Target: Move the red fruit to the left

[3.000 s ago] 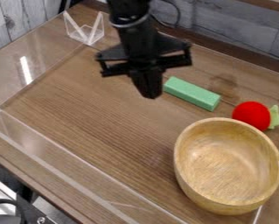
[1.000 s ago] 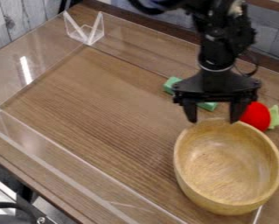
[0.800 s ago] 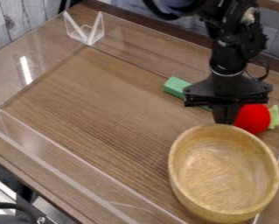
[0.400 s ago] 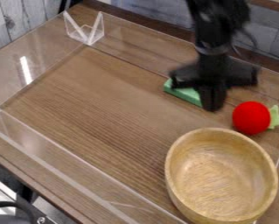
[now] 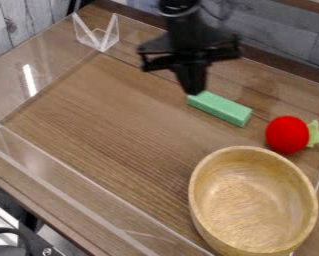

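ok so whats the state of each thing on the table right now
claw: shut, empty, raised above the table by the green block
red fruit: on the table at the right, not held
green block: lying flat, untouched
wooden bowl: upright, empty

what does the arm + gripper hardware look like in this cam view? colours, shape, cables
Mostly black. The gripper tapers downward to narrow dark fingers, below a horizontal black crossbar that sticks out on both sides like a T. The arm's column rises above it out of the top of the frame. A thin dark cable shows near the top edge. No markings are legible; the image is blurred.
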Controlling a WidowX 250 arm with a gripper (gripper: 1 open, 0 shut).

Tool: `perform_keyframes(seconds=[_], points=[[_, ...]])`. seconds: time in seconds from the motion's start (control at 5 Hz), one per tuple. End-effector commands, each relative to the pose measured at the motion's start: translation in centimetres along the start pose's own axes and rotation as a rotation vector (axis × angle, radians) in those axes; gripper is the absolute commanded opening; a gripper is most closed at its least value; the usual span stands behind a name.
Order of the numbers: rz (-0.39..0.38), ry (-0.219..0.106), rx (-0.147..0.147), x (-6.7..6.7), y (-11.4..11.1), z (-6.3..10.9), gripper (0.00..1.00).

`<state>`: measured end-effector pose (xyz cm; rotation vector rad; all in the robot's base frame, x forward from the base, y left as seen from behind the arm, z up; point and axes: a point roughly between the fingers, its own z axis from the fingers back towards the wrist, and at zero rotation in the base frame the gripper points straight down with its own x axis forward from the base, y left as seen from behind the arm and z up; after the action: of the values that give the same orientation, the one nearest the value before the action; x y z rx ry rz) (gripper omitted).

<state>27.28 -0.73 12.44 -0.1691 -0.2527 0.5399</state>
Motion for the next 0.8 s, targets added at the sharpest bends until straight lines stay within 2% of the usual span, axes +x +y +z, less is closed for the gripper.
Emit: perform_keyframes(seconds=[0.0,0.4,0.6], points=[[0.013,-0.046,-0.001,-0.3,0.3,1.0,0.00],[0.058,-0.049,0.027,-2.0,-0.5,0.8,0.00],[0.020,-0.041,0.034,-2.8,-0.7,0.9,0.00]])
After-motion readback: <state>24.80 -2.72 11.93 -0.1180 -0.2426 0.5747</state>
